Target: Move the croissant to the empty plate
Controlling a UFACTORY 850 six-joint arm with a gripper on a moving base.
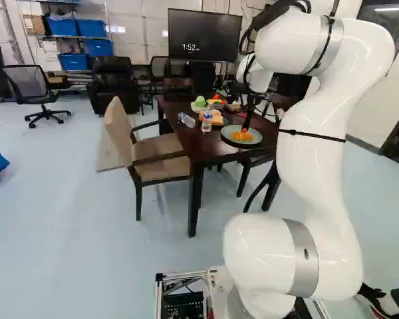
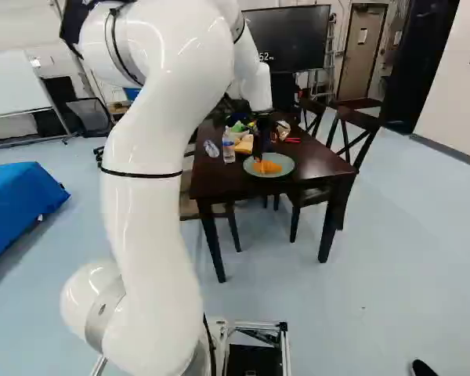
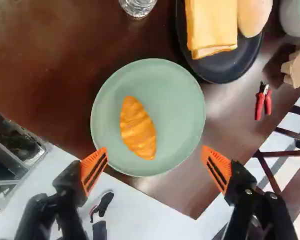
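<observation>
A: Left base view. You see your gripper point(image 1: 245, 127) lowered over the near part of the table point(image 1: 186, 143), with the croissant point(image 3: 138, 128) beneath it. How do its jaws stand?

B: Open. In the wrist view, your gripper point(image 3: 154, 151) has its orange pads point(image 3: 94, 170) spread wide, one toward each side of the green plate point(image 3: 177, 117), with nothing clasped between them.

A: And the position of the croissant?

B: You find it lying on the green plate, a little off centre toward the table's near edge. The plate itself sits just inside that edge.

A: Note also the dark plate point(image 3: 225, 70), farther from the near edge than the green one. It bears the sliced bread point(image 3: 212, 25) and a bun point(image 3: 252, 15).

B: Toward the right edge of the table, you have the red-handled pliers point(image 3: 260, 105), lying flat beside the dark plate.

A: Right base view, for comparison. You see an upright clear bottle point(image 2: 229, 149) left of the green plate, and a second bottle point(image 2: 211, 149) lying on its side nearer the left edge.

B: Observe that the croissant is ahead of your fingertips and apart from both pads.
</observation>
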